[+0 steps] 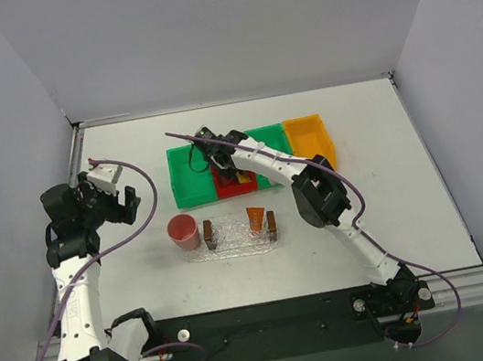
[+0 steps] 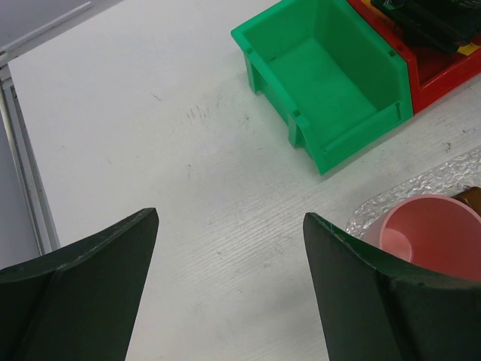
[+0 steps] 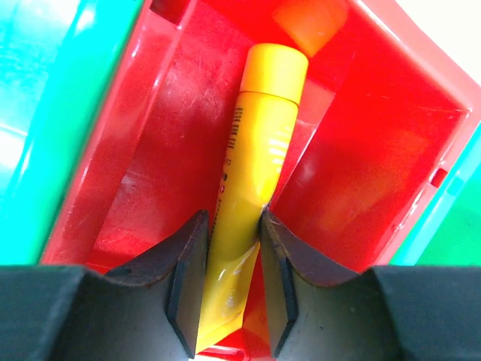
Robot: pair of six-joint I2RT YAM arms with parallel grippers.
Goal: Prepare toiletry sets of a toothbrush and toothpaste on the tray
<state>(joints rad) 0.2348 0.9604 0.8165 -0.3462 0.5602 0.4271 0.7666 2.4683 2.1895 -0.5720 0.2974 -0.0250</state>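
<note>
A flat white surface [image 1: 395, 210] bears a green plastic bin [image 2: 316, 83], a red plastic bin [image 3: 391, 150], an orange plastic bin [image 1: 308, 137] and a clear textured mat [image 1: 239, 248].

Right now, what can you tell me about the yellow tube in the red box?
The yellow tube looks like shiny soft plastic, with a round cap end and a flatter tail, and tiny dark print down one side. It lies lengthwise in the red bin, cap pointing away from the right gripper, whose two dark fingers pinch its tail from both sides.
</note>
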